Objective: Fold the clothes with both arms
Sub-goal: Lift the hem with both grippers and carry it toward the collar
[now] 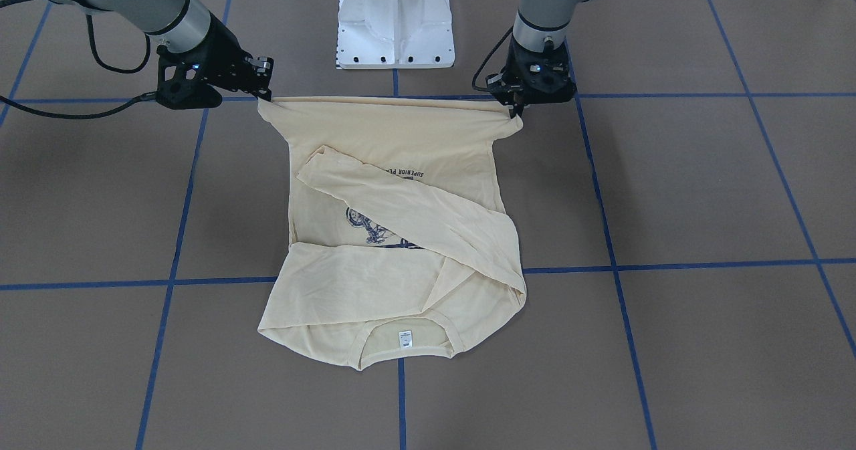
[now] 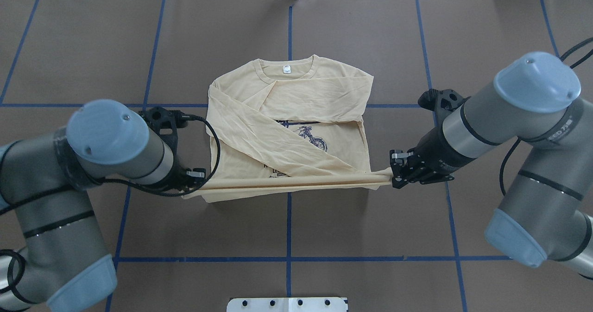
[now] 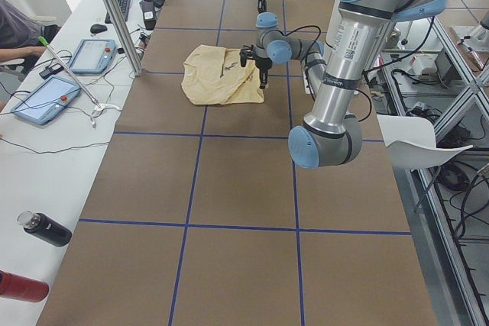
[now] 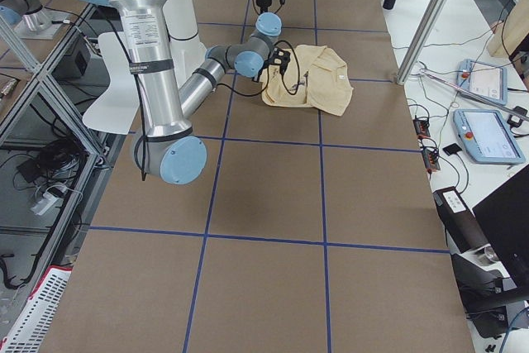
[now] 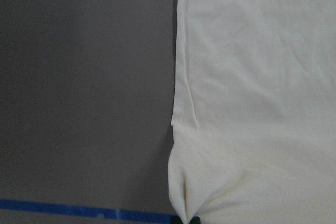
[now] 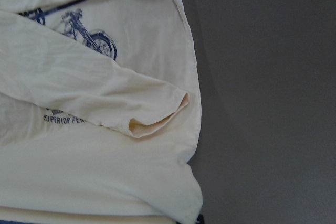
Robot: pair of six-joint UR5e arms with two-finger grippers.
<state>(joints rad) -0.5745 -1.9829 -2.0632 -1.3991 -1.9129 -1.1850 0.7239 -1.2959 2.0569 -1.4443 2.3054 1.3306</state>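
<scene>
The cream-yellow T-shirt (image 1: 401, 283) lies on the brown table, print side up. Its neck label (image 1: 404, 338) is at the far end from the robot, and both long sleeves are folded across the chest. My left gripper (image 1: 517, 110) is shut on one hem corner and my right gripper (image 1: 265, 95) on the other. In the overhead view the hem is pulled into a taut, slightly raised band between the left gripper (image 2: 200, 183) and the right gripper (image 2: 393, 177). The right wrist view shows a sleeve cuff (image 6: 157, 121) lying beside the motorcycle print.
The white pedestal base (image 1: 396, 22) stands just behind the hem. Blue tape lines (image 1: 669, 265) grid the table. A side bench holds tablets (image 3: 46, 101) and bottles (image 3: 44, 228), and a person's arm (image 3: 15, 32) rests at its far end.
</scene>
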